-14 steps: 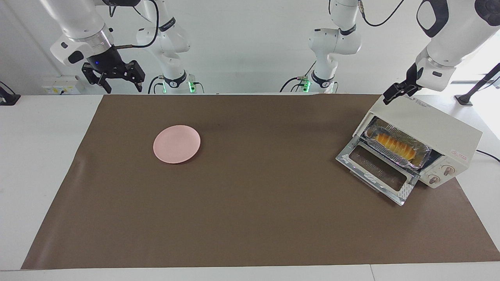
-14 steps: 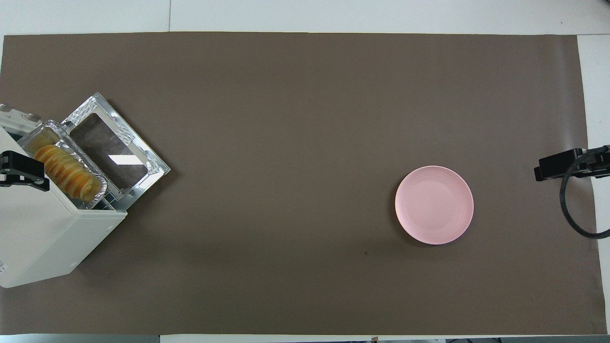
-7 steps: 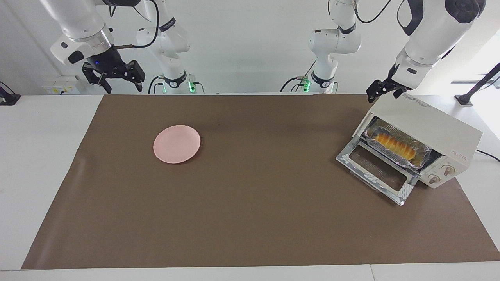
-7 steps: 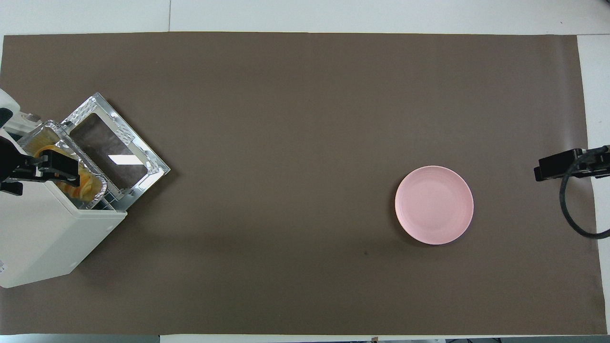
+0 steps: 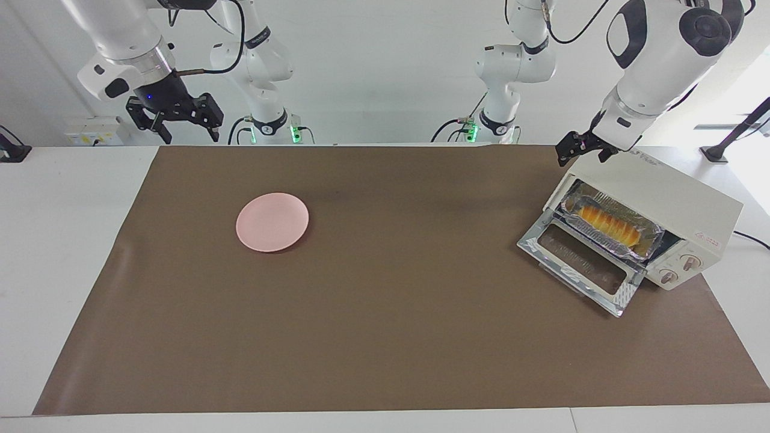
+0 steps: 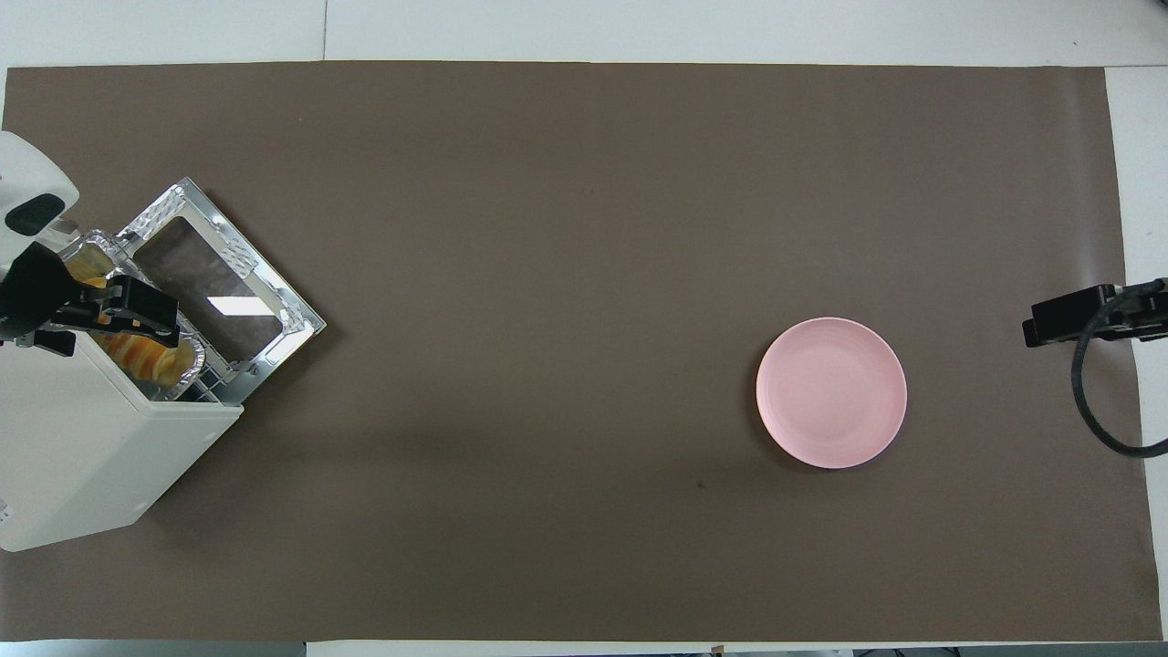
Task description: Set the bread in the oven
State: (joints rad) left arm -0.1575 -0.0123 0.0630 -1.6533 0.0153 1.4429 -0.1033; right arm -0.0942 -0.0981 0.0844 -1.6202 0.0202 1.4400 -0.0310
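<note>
Bread (image 5: 607,224) in oven (image 5: 662,204), small red logo, writing illegible

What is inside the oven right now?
Inside the oven, behind its dropped-open door, a crinkled foil tray holds the bread. In the overhead view the left gripper, raised above, covers part of the loaf. What carries the tray is hidden under it.

Crinkled shiny foil tray (image 5: 610,231), glass oven (image 5: 674,201) door, matt brown table cover (image 5: 361,300).
</note>
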